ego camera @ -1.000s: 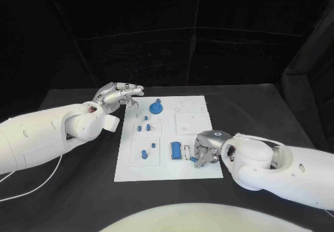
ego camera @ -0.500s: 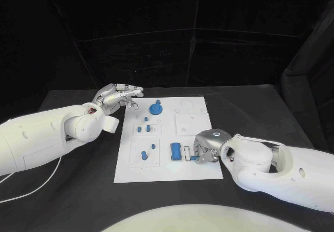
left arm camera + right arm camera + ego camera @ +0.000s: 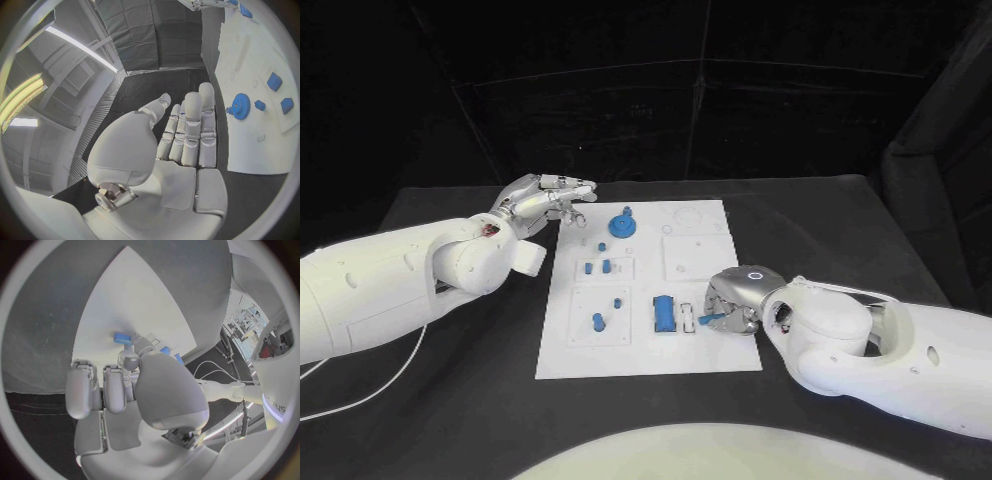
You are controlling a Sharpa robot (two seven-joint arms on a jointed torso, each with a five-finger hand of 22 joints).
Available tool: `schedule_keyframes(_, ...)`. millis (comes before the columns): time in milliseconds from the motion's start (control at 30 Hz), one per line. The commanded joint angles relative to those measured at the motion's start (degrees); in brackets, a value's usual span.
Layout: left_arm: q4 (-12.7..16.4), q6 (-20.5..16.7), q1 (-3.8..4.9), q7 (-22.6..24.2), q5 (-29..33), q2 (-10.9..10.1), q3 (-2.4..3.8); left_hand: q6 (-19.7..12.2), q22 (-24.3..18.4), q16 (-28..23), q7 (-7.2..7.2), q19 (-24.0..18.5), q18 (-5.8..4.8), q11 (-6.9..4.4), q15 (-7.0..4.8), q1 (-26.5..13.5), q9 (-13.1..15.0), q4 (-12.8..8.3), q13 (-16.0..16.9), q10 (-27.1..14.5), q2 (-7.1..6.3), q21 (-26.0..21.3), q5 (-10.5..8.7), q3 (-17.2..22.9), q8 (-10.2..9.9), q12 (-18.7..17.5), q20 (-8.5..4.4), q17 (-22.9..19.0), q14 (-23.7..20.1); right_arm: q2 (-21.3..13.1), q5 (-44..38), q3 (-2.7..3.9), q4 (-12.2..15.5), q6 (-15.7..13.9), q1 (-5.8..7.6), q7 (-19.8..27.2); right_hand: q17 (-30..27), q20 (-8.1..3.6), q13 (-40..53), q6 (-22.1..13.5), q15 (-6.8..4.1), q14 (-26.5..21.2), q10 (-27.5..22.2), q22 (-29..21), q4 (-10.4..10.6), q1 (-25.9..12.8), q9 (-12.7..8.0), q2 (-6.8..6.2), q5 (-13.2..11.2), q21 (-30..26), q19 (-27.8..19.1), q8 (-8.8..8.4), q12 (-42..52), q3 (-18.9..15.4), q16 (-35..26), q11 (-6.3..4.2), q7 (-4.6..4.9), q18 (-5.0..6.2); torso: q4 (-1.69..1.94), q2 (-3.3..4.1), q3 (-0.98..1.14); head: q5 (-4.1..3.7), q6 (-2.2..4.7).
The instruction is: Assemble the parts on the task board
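Task board (image 3: 646,345) runs lengthwise away from the robot; right hand (image 3: 731,305) pinches a small blue part (image 3: 713,320); left hand (image 3: 542,198) spread, empty.

Your right hand (image 3: 731,308) now holds a small blue part (image 3: 711,320) pinched at its fingertips, just beside the tall blue block (image 3: 665,313) near the right edge of the task board (image 3: 646,345). A second ago that hand was curled low over the same spot with the blue part already showing at its fingertips; the piece still pokes out on the side toward the block. In your right wrist view the blue part (image 3: 123,338) sits at the fingertips (image 3: 129,359).
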Motion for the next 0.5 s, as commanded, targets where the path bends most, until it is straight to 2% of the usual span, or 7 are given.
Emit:
schedule_keyframes(33,0.0,0.6,0.07,0.1,0.1,0.0,0.04,-0.5,0.0,0.2,0.01,0.3,0.32,-0.05,-0.02,0.1,0.0,0.0,0.0,-0.4,0.48,-0.2,0.13,-0.4,0.4,0.2,0.29,-0.1,-0.4,-0.5,1.9,-0.64,-0.9,1.7,-0.60,-2.6,3.0,-0.24,0.7,2.3,-0.28,3.7,0.7,3.4,1.0,-4.9,0.0,-5.41,0.1,0.4,0.6,-1.00,0.5,12.1,0.3,0.06,0.38,-0.82,-0.03,-0.03,-0.05,0.06,-0.06)
schedule_keyframes(67,0.0,0.6,0.07,0.1,0.1,0.0,0.04,-0.5,0.0,0.2,0.01,0.3,0.32,-0.05,-0.02,0.1,0.0,0.0,0.0,-0.4,0.48,-0.2,0.13,-0.4,0.4,0.2,0.29,-0.1,-0.4,-0.5,1.9,-0.64,-0.9,1.5,-0.60,-2.6,3.0,-0.23,0.9,2.6,-0.23,3.8,0.8,3.5,0.9,-6.0,0.0,-6.55,0.0,0.4,0.7,-1.17,0.7,14.7,0.3,0.05,0.25,-0.84,-0.03,-0.04,-0.06,0.04,-0.09)
schedule_keyframes(167,0.0,0.6,0.07,0.1,0.1,0.0,0.04,-0.5,0.0,0.2,0.01,0.3,0.32,-0.05,-0.02,0.1,0.0,0.0,0.0,-0.4,0.48,-0.2,0.13,-0.4,0.4,0.2,0.29,-0.1,-0.4,-0.6,1.6,-0.64,-0.7,0.1,-0.60,-2.5,3.4,-0.23,1.8,3.1,-0.08,3.8,1.4,3.8,0.5,-7.9,0.2,-8.41,-0.2,0.6,0.8,-1.25,1.8,17.8,0.5,-0.02,-0.15,-0.92,-0.05,-0.01,-0.05,0.04,-0.04)
schedule_keyframes(300,0.0,0.6,0.06,0.1,0.1,0.1,0.04,-0.5,0.0,0.2,0.01,0.3,0.32,-0.05,-0.02,0.1,0.0,0.0,0.0,-0.4,0.48,-0.2,0.13,-0.4,0.4,0.2,0.29,-0.1,-0.4,-0.7,1.4,-0.63,-0.3,-2.9,-0.60,-2.4,4.2,-0.30,3.5,3.8,-0.21,4.0,2.4,4.3,0.7,-9.8,0.5,-9.70,-0.6,1.0,1.1,-1.09,3.9,18.9,1.0,-0.07,-0.39,-1.03,-0.03,-0.03,-0.05,-0.03,-0.04)
schedule_keyframes(500,0.0,0.7,0.05,0.1,0.1,0.1,0.04,-0.5,-0.1,0.2,0.01,0.3,0.32,-0.05,-0.02,0.1,0.0,0.0,0.0,-0.4,0.49,-0.2,0.13,-0.3,0.4,0.2,0.29,-0.1,-0.5,-0.8,1.4,-0.63,0.2,-6.7,-0.60,-1.8,4.9,-0.40,4.4,4.2,-0.32,4.2,3.0,4.7,1.1,-11.4,0.7,-10.76,-1.0,1.2,1.3,-1.04,4.9,19.1,1.4,-0.21,-0.56,-1.12,0.04,-0.04,-0.09,-0.06,-0.06)
